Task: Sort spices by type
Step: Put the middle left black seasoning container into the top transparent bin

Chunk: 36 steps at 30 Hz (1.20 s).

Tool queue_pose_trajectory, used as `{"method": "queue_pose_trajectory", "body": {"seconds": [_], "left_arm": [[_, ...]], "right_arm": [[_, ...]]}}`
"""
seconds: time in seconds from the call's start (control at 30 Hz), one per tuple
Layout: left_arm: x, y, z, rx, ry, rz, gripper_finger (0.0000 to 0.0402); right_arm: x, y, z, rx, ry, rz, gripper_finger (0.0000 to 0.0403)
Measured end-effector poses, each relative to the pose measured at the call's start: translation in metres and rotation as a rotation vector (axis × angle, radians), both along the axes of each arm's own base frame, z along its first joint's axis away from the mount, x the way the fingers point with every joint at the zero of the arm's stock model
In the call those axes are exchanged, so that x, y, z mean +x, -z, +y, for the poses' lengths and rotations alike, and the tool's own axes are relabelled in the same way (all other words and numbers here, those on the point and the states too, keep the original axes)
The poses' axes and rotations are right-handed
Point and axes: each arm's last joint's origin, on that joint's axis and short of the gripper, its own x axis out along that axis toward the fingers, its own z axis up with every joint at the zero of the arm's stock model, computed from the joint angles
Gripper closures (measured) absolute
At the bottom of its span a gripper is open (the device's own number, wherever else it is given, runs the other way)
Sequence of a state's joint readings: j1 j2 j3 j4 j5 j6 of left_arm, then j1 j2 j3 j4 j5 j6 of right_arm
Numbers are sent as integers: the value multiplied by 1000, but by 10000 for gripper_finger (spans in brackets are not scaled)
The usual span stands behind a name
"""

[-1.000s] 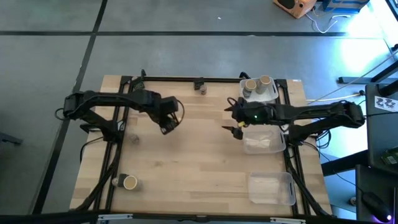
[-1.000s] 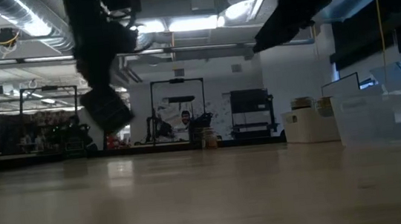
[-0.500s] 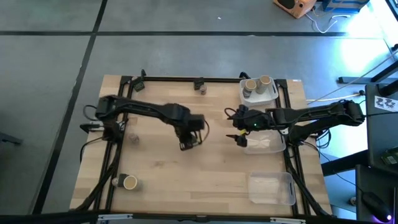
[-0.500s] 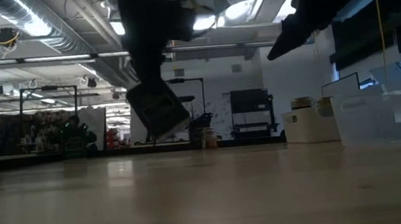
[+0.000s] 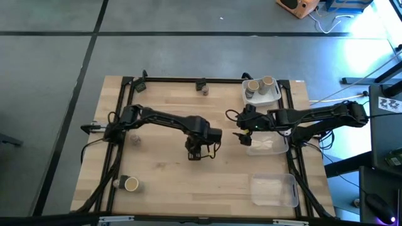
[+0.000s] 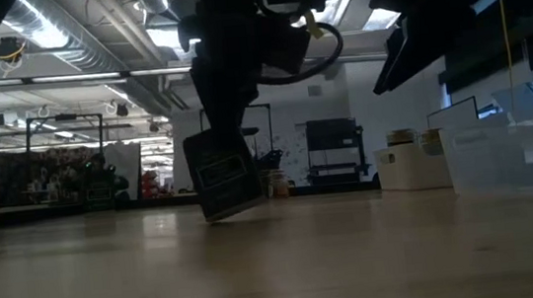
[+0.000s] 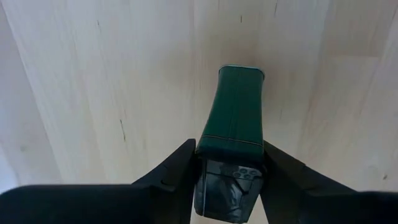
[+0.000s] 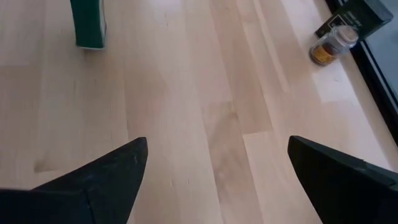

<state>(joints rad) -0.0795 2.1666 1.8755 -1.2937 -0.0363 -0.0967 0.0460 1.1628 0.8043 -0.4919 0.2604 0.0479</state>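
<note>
My left gripper (image 7: 229, 180) stands over the middle of the table (image 5: 196, 152), shut on a dark green blocky spice tin (image 7: 233, 118), which the low view also shows (image 6: 224, 173). My right gripper (image 5: 242, 137) hovers open beside a clear tray (image 5: 267, 143) and touches nothing; its fingers spread wide in the right wrist view (image 8: 211, 168). Two tan-topped jars (image 5: 260, 83) stand in the white tray (image 5: 276, 95). Another tan-topped jar (image 5: 130, 184) stands near the table's near left corner. My left gripper pinches the green tin by its upper end (image 7: 230, 155) between the two fingers (image 7: 180, 171), coming from above and pointing down, with the tin lying along the fingers. The tin hangs tilted below them. Its lower corner (image 6: 216, 214) is at or just above the tabletop; which, I cannot tell.
A second clear tray (image 5: 274, 189) lies at the near right corner. Small spice containers sit at the left edge (image 5: 134, 139), beside the near left jar (image 5: 117, 183) and at the far edge (image 5: 203, 89). A jar with yellow contents (image 8: 328, 45) shows in the right wrist view.
My left gripper has travelled from the table's left part toward the right and near side, to the middle, carrying the green tin shut in its fingers, and has come down. The tin now hangs close to the tabletop. My right gripper has stayed open near the clear tray.
</note>
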Motion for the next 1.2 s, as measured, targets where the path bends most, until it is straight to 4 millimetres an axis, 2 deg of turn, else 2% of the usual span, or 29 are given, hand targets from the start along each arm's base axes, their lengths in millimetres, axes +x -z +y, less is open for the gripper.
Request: {"method": "queue_pose_trajectory", "body": {"seconds": [0.13,0.37,0.5,0.67,0.8,0.9,1.0,1.2], "left_arm": [[4,0,0,-4,-11,-46,251],[9,-9,0,-7,-3,-90,171],[4,-24,-1,-1,14,-89,147],[-23,-64,-8,110,20,-156,148],[-53,-75,-14,186,-39,-250,156],[-80,-70,-18,198,-104,-323,161],[-103,-57,-23,159,-151,-447,164],[-131,-20,-41,57,-158,-729,164]], "right_arm": [[0,0,0,0,0,0,17],[0,0,0,-7,6,0,17],[1,-1,0,-8,5,-16,17],[7,-6,1,20,-19,-98,17],[12,-10,4,111,-86,-158,17],[20,-9,6,150,-113,-196,17],[34,-4,8,172,-145,-247,17],[67,20,14,252,-286,-292,17]]}}
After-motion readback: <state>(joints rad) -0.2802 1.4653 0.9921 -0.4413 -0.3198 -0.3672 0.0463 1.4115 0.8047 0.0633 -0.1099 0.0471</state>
